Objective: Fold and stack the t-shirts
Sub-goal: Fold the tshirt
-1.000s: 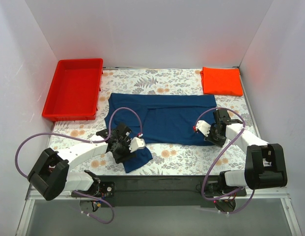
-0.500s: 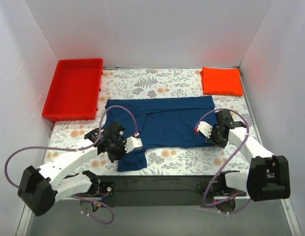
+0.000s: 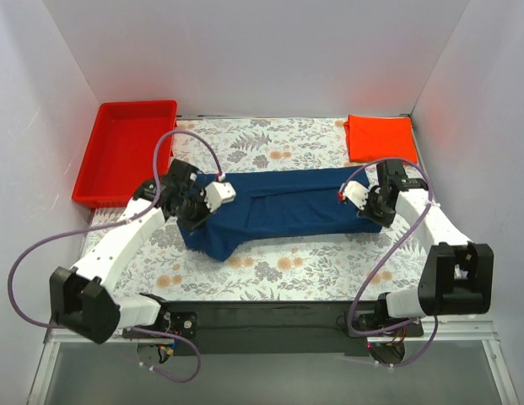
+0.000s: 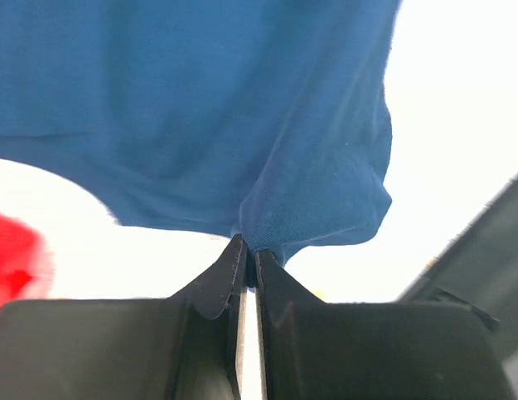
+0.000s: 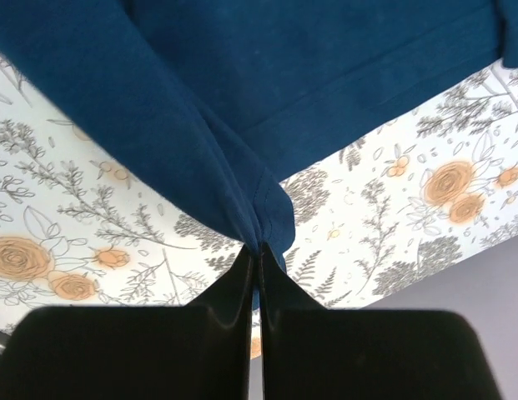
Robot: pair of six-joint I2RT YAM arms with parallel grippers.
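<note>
Well, the navy shirt (image 3: pixel 278 207) hangs stretched between left tool (image 4: pixel 244 250) and right tool (image 5: pixel 257 250), each clamped on an end.

The navy blue t-shirt (image 4: pixel 200 108) is soft cloth. It is dull, and up close it has a fine, fuzzy knit. The orange-red t-shirt (image 3: pixel 380 138) is soft, dull cloth too. The red tray (image 3: pixel 126 152) is hard, smooth plastic with a little shine. The flowery table cover (image 3: pixel 278 270) looks flat and dull. My fingers (image 5: pixel 217 333) are smooth, dull black plastic.
</note>
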